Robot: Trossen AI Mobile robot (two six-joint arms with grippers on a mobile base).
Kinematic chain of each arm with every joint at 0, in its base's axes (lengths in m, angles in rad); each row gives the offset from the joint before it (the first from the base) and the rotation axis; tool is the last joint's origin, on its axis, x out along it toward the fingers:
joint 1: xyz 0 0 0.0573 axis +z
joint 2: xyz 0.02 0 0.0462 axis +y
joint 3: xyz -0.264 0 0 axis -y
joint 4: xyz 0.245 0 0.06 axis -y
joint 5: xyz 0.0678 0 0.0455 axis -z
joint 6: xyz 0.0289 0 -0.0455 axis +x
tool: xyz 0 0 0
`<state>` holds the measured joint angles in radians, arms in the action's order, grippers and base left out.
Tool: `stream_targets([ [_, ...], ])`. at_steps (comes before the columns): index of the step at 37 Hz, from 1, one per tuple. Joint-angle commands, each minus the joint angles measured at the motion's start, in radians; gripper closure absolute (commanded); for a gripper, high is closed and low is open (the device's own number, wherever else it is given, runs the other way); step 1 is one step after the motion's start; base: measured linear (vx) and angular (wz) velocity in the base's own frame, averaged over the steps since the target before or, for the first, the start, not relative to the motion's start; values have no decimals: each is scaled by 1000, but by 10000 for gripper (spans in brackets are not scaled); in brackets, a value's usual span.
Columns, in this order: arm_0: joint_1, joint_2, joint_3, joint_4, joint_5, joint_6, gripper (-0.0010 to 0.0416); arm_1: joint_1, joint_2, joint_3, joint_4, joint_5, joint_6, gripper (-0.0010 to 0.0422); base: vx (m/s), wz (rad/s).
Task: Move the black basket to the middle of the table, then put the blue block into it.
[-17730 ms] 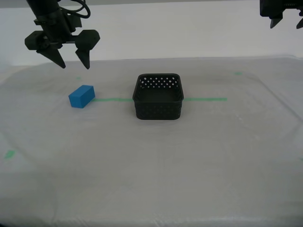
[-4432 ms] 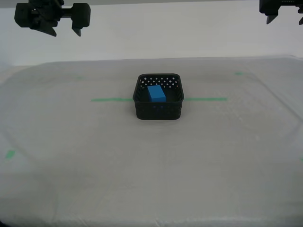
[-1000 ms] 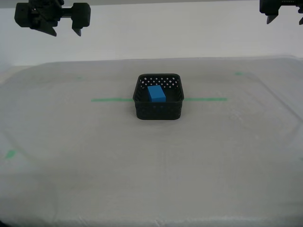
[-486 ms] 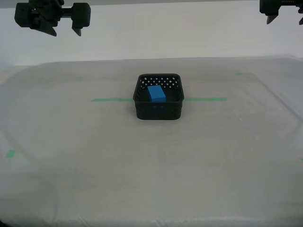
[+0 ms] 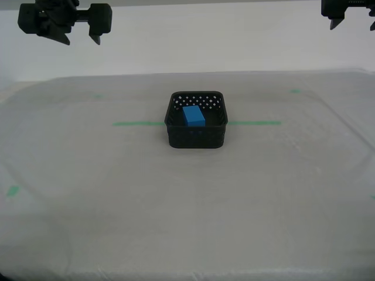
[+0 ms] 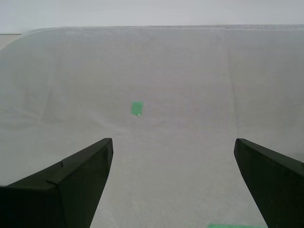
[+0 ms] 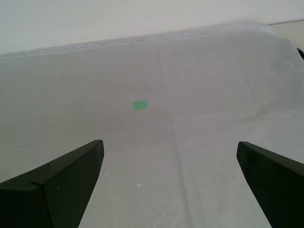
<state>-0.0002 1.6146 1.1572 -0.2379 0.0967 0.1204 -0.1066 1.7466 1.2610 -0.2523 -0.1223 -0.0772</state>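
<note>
The black basket (image 5: pixel 196 132) stands on the table (image 5: pixel 187 193), on the green tape line (image 5: pixel 137 123) near the middle. The blue block (image 5: pixel 193 115) lies inside the basket. My second gripper (image 5: pixel 81 40) hangs high at the exterior view's left, open and empty; its wrist view shows the jaws wide apart (image 6: pixel 173 142) over bare cloth. My first gripper (image 5: pixel 351 24) hangs high at the exterior view's right, partly cut off; its wrist view shows the jaws wide apart (image 7: pixel 170 142) and empty. Basket and block show in neither wrist view.
Small green bits mark the cloth at the far left (image 5: pixel 96 96), far right (image 5: pixel 295 91) and near left (image 5: pixel 12 190). One bit shows in each wrist view (image 6: pixel 137 108) (image 7: pixel 140 104). The table's rounded far edge meets a pale wall.
Nothing has moved in the last few seconds. Long before, the blue block lay on the cloth beside the basket and the gripper at the exterior view's left hung lower; now the block is in the basket.
</note>
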Motion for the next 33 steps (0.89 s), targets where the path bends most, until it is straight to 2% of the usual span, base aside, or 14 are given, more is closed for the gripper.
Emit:
stream_targets([
  [1,1,0,1,3,-3,0,12,0,-1,1,1,-2,-1,62,0,0],
  [33,1,0,1,3,-3,0,12,0,-1,1,1,-2,-1,62,0,0],
])
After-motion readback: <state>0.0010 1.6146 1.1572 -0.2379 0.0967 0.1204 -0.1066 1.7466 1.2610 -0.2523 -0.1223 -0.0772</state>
